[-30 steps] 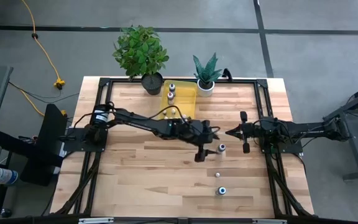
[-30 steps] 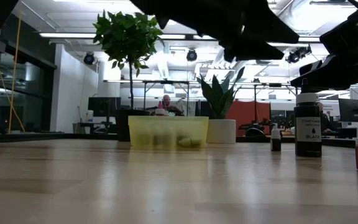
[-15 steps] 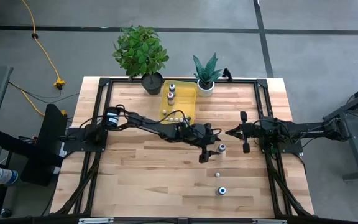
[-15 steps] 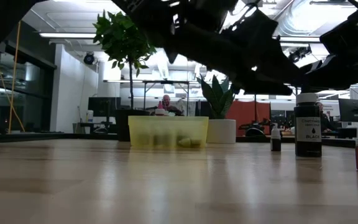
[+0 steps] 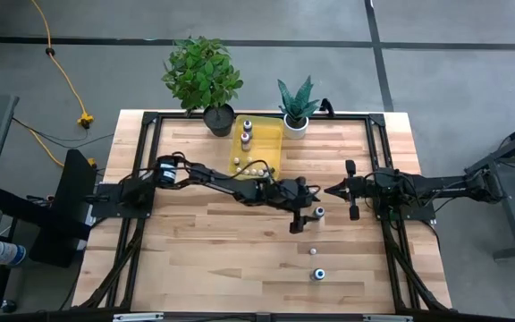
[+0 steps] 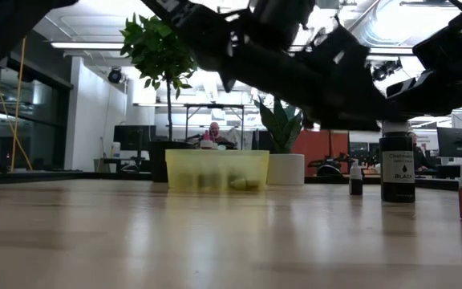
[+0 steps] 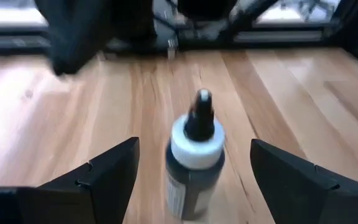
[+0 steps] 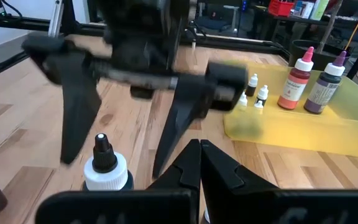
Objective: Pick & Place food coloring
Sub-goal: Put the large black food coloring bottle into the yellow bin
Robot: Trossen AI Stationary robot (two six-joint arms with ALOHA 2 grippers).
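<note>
Inside yellow tray (image 5: 271,134), several bottles (image 5: 247,131)

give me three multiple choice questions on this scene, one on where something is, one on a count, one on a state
1. Where is the yellow tray?
A. between the two plant pots
B. at the table's near edge
C. under the right arm

2. How many bottles stand on the bare wood outside the tray?
A. one
B. four
C. six

3. How is the left gripper?
A. shut on a bottle
B. open around a dark bottle
C. open over the tray

Answers:
1. A: the high view shows the tray at the far edge, flanked by the leafy plant and the spiky plant.
2. B: the dark bottle, another large one and two tiny ones stand there.
3. B: the left wrist view shows its fingers spread either side of the dark bottle, apart from it.
</note>
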